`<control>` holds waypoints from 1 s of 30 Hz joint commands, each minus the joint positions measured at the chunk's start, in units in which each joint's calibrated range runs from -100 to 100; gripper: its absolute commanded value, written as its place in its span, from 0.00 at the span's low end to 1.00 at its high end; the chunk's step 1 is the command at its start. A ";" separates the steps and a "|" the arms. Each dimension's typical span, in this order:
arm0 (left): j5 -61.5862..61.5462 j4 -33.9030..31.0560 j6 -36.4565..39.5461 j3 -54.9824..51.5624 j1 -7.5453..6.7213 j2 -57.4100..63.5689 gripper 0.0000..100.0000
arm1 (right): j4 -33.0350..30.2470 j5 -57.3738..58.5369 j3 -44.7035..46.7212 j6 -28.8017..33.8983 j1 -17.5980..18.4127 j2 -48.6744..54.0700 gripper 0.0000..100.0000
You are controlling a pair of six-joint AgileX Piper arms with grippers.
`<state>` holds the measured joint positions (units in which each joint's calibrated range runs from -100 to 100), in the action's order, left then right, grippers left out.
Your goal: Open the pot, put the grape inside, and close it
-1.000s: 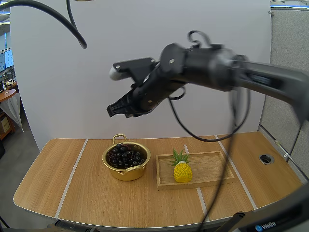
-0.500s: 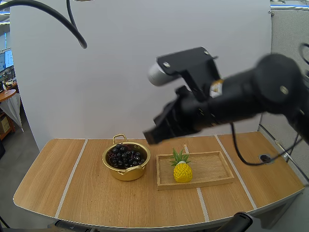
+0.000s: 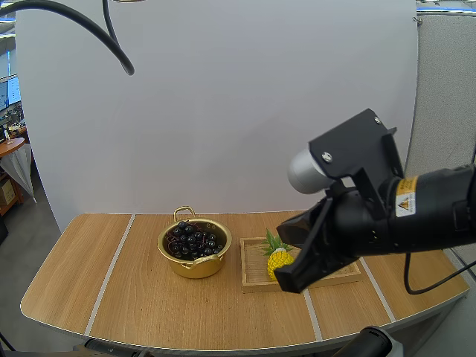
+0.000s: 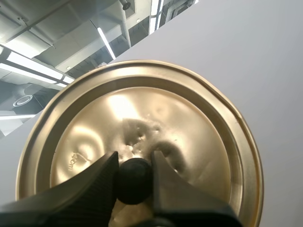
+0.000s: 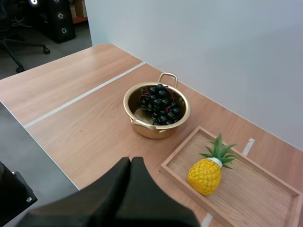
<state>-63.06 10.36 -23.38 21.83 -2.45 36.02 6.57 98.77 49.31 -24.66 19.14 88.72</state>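
The gold pot [image 3: 195, 260] stands open on the table, a bunch of dark grapes [image 3: 193, 239] inside it. The right wrist view looks down on the same pot [image 5: 140, 124] and grapes [image 5: 160, 105]. My left gripper [image 4: 135, 163] is shut on the black knob [image 4: 135, 179] of the gold lid [image 4: 142, 118], held up in the air with its top facing the camera. My right gripper [image 3: 286, 282] hovers over the near edge of the wooden tray; its fingers [image 5: 130, 165] lie together as one dark wedge, holding nothing.
A wooden tray [image 3: 253, 262] sits right of the pot with a yellow toy pineapple [image 3: 278, 259] on it, partly behind my right arm. From the right wrist the tray [image 5: 255, 194] and pineapple [image 5: 207, 174] lie beyond the fingers. A round hole is in the table's right end.
My right arm has swung from above the pot to the right, now over the tray's front. Pot, grapes and pineapple have not moved.
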 commanded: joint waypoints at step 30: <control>-36.94 5.75 0.08 -8.70 -0.21 -13.79 0.00 | -3.53 1.23 3.42 0.08 -3.14 7.96 0.00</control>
<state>-100.00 14.75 -23.38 18.99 -2.45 25.05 3.93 99.99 52.45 -24.66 16.98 96.30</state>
